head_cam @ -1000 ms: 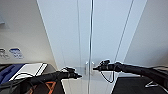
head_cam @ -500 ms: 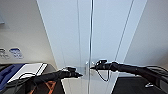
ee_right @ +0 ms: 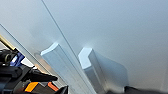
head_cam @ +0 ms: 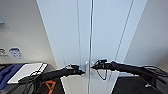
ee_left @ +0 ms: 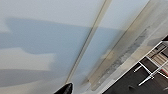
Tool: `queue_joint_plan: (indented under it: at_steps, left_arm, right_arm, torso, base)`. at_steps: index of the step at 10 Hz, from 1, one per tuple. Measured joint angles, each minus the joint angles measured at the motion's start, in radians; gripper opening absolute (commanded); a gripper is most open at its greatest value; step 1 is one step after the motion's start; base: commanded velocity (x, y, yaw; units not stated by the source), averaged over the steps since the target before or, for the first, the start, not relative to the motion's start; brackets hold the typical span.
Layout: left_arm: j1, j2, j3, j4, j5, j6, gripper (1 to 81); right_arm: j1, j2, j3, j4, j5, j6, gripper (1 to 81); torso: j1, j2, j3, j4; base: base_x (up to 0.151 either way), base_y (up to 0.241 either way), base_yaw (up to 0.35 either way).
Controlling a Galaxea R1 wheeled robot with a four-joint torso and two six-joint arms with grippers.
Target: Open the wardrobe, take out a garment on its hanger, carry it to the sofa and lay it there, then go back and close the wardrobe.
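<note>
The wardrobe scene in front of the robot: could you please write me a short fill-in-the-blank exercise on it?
1. The doors of the wardrobe are both ____.
2. The left gripper and the right gripper reach toward the centre seam from ____ sides.
3. The two small handles on the doors are ____ in colour.

Missing words: closed; opposite; white

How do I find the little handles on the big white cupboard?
Look at the tall white wardrobe in front of the robot and follow the line down the middle where its two doors meet. Beside that line, between the left claw and right claw, sit two small white handles, blocks sticking out from the flat doors.
</note>
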Motion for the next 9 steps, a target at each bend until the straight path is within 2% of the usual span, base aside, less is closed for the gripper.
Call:
queue_joint_plan:
  at_steps: [3, 9]
  left_arm:
    - [0.000, 0.080, -0.069, 0.000, 0.000, 0.000, 81.1]
    - [0.029, 0.212, -0.237, 0.022, -0.021, 0.007, 81.1]
  right_arm:
    - [0.011, 0.035, 0.002, 0.000, -0.006, 0.001, 81.1]
    - [0.016, 0.026, 0.027, 0.004, -0.014, 0.004, 81.1]
  torso:
    - [0.000, 0.000, 0.000, 0.000]
    - [0.001, 0.000, 0.000, 0.000]
  base:
    - [0.000, 0.000, 0.000]
    - [0.000, 0.000, 0.000]
